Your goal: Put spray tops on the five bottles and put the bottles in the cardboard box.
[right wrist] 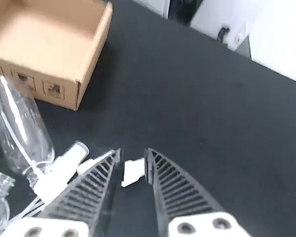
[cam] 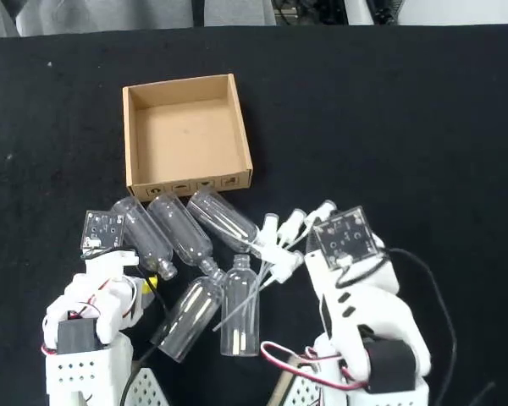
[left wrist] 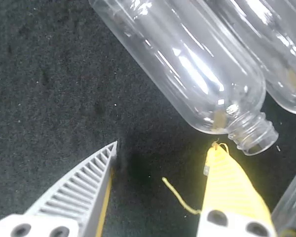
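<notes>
Nothing inside right pincer, narrowly parted

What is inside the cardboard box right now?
The cardboard box shows only bare brown floor; the bottles and spray tops lie outside it. Its near wall hides a strip of floor just behind it.

Black matte table w/ pale lint specks. Past its far edge: grey surfaces at left, dark clutter mid, white wall at right.
</notes>
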You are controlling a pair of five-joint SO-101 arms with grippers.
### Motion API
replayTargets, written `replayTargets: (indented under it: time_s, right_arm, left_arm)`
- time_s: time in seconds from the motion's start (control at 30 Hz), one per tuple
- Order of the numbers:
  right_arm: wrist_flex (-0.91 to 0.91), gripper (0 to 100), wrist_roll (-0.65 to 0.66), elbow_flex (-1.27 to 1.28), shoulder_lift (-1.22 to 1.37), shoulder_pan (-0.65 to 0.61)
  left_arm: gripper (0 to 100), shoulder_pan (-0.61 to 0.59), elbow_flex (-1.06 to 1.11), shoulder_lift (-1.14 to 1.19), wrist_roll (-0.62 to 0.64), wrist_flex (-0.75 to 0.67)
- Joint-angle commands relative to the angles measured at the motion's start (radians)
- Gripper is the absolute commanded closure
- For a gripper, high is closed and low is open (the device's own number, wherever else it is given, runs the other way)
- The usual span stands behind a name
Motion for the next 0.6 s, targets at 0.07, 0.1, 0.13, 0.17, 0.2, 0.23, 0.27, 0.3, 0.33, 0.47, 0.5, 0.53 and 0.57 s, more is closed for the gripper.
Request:
replayTargets:
  time_s: [0.07,0.1,0.13,0.17,0.2,0.23,0.27,0.3,0.33,0.47,0.5,0.53,0.57]
  right_arm:
    - [0.068,94.9,0.008,-0.189,-0.015,0.015]
    - [0.074,94.9,0.008,-0.209,-0.013,0.015]
    - [0.081,94.9,0.008,-0.229,-0.013,0.015]
    - [0.087,94.9,0.008,-0.248,-0.013,0.015]
    - [0.095,94.9,0.008,-0.266,-0.013,0.015]
    - [0.098,94.9,0.008,-0.285,-0.013,0.015]
    - [0.101,94.9,0.008,-0.302,-0.013,0.015]
    - [0.101,94.9,0.008,-0.317,-0.013,0.015]
    - [0.101,94.9,0.008,-0.334,-0.013,0.015]
    - [0.101,94.9,0.008,-0.381,-0.013,0.017]
    - [0.101,94.9,0.005,-0.39,-0.013,0.017]
    - [0.101,94.9,0.002,-0.398,-0.013,0.015]
    - [0.101,94.9,0.002,-0.406,-0.012,0.015]
  left_arm:
    - [73,-0.005,0.022,-0.014,-0.006,0.003]
    - [73,-0.005,0.022,-0.014,-0.006,0.003]
    - [73,-0.005,0.022,-0.014,-0.006,0.003]
    - [73,-0.005,0.022,-0.014,-0.006,0.003]
    - [73,-0.005,0.022,-0.014,-0.006,0.003]
    - [73,-0.005,0.022,-0.014,-0.006,0.003]
    - [73,-0.005,0.022,-0.014,-0.006,0.003]
    - [73,-0.005,0.022,-0.014,-0.006,0.003]
    - [73,-0.005,0.022,-0.014,-0.006,0.003]
    - [73,-0.005,0.022,-0.014,-0.006,0.003]
    - [73,-0.005,0.022,-0.014,-0.006,0.003]
    - [73,-0.005,0.022,-0.014,-0.006,0.003]
    - [73,-0.005,0.022,-0.014,-0.006,0.003]
